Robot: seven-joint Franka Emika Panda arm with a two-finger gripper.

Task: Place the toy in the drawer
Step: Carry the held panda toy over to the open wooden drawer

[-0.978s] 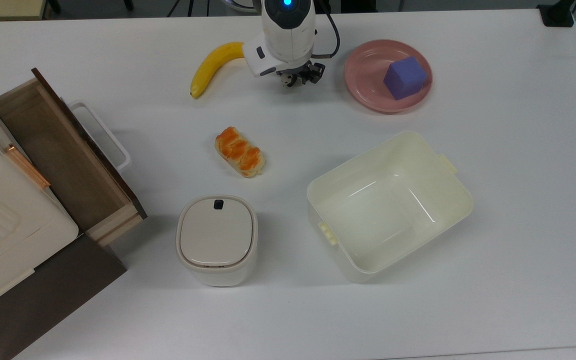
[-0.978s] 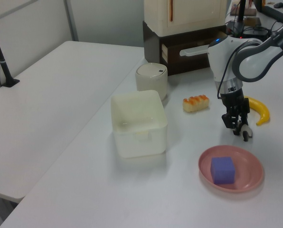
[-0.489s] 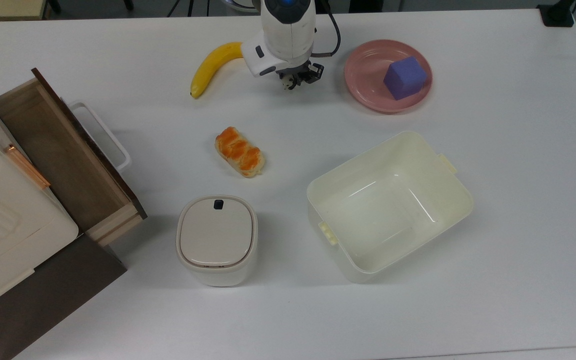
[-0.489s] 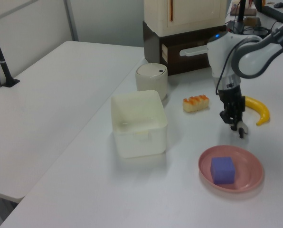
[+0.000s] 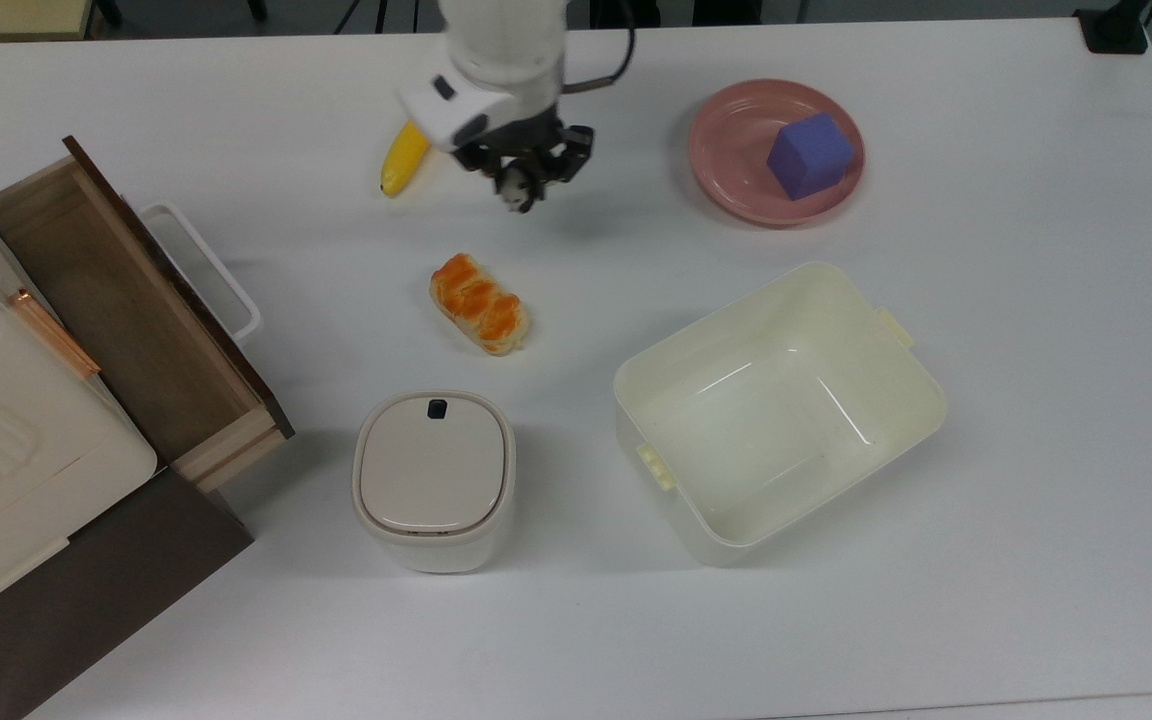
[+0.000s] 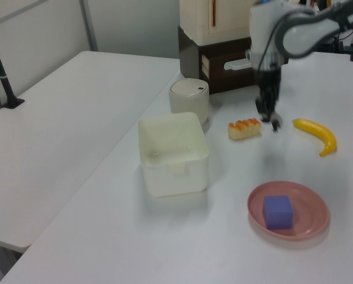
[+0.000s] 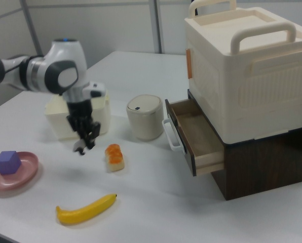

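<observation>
The toy hangs pinched between the fingers of the pincer, which is closed on it and holds it clear above the table. In the top view it sits between the banana and the pink plate, above the bread; in the right view the toy hangs at the pincer's tip, just left of the bread. In the left view the pincer is just beside the bread, with the banana to the left view's right. The drawer stands pulled open at the top view's left, well apart from the toy, its brown bottom bare and its white handle facing the table's middle. The table is white; on it also stand a lidded cream can, an open cream bin, and a purple cube on the plate. A cream box sits atop the dark cabinet holding the drawer. Grey partition walls stand behind.
</observation>
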